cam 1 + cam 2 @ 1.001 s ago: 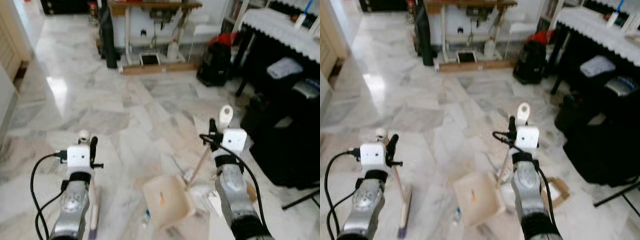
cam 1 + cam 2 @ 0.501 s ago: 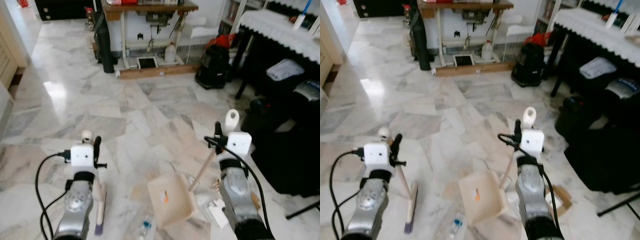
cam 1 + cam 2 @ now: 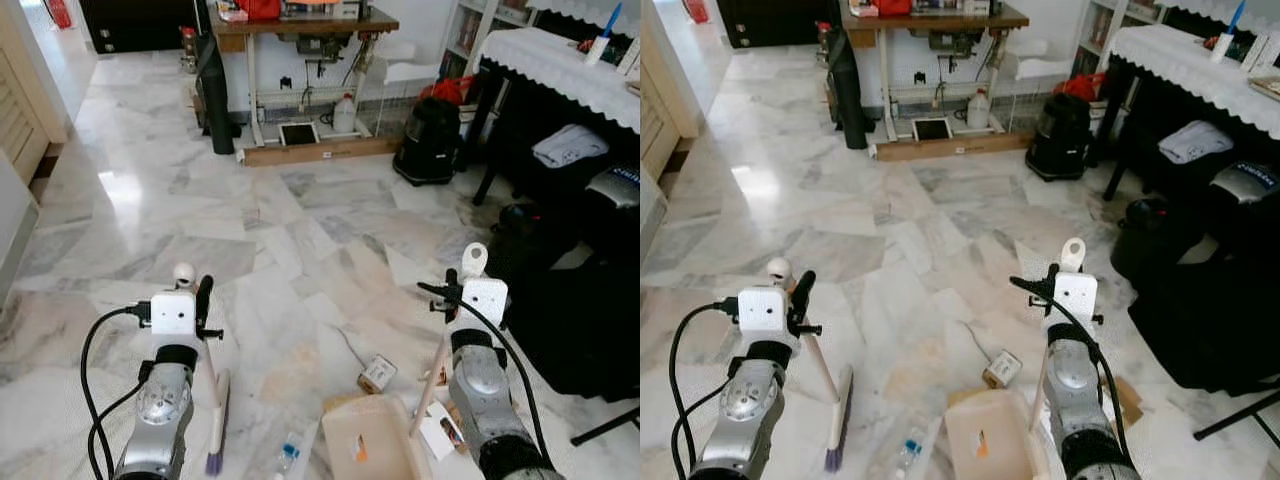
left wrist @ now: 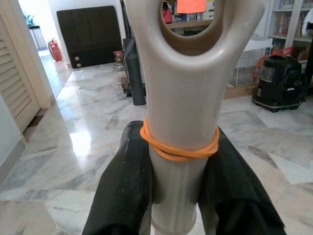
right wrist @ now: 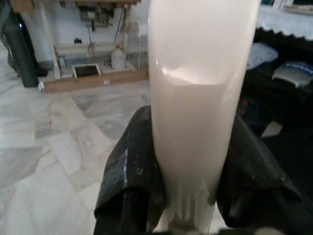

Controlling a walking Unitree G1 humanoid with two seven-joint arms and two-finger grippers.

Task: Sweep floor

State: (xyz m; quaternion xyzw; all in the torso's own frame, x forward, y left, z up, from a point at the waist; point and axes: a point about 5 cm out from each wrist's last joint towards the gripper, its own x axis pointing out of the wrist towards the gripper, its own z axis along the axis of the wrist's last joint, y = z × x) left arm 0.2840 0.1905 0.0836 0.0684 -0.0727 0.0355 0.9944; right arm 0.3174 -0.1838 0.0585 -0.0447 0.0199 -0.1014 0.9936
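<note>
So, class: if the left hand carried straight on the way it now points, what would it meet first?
The left hand, shut on the broom handle, looks out over bare marble floor. The way looks free up to the dark upright object by the far table, though depth is unclear.

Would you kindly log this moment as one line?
left claw: shut on broom handle | right claw: shut on dustpan handle | small box: floor, beyond dustpan
</note>
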